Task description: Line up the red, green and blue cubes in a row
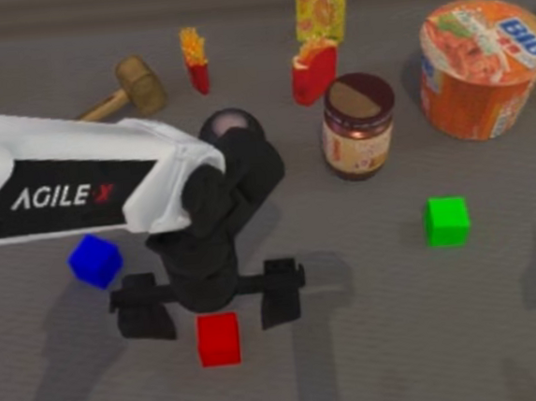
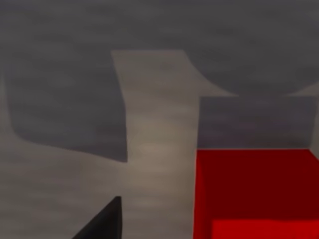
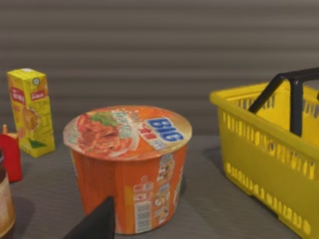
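Red glossy cube (image 1: 218,339) sits nearest the front edge of the grey surface (image 1: 402,339), a little left of centre, and fills a corner of the left wrist view (image 2: 256,194). Directly over and just behind it hangs the left gripper (image 1: 212,309), its black jaws spread wide apart to either side of the cube and not touching it. Deep blue glossy cube (image 1: 95,260) lies farther back on the left, beside the white arm. Bright green glossy cube (image 1: 447,220) rests well apart on the right. Beyond stand a brown-lidded jar (image 1: 358,125) and an orange noodle cup (image 1: 474,68). My right arm stays out of the top view; whether its jaws are apart I cannot tell.
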Motion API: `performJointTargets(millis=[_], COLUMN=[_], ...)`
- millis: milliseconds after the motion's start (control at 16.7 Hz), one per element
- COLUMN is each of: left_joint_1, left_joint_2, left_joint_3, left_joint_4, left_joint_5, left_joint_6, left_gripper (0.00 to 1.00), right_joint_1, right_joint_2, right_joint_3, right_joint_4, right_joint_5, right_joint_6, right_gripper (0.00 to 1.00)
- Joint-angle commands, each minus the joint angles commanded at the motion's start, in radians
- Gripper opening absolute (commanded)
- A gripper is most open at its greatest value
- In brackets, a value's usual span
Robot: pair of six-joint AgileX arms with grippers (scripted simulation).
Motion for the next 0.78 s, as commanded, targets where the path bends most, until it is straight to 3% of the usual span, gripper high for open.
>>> performJointTargets(millis=[240, 600, 780], left_joint_1=[0.001, 0.014, 0.017], left_joint_2=[-0.007, -0.096, -0.116], left_joint_3=[0.014, 0.132, 0.150], left_joint_4=[-0.017, -0.238, -0.265], left_joint_5=[0.000, -0.001, -0.001], left_joint_6=[0.000, -0.007, -0.006], left_gripper=[1.00, 1.00, 1.00], right_joint_1=[0.000, 0.000, 0.000], right_joint_2=[0.000, 0.000, 0.000], right_joint_3=[0.000, 0.000, 0.000], right_joint_4=[0.000, 0.000, 0.000], right_joint_5=[0.000, 0.000, 0.000], right_joint_6=[0.000, 0.000, 0.000], right_gripper=[1.00, 1.00, 1.00])
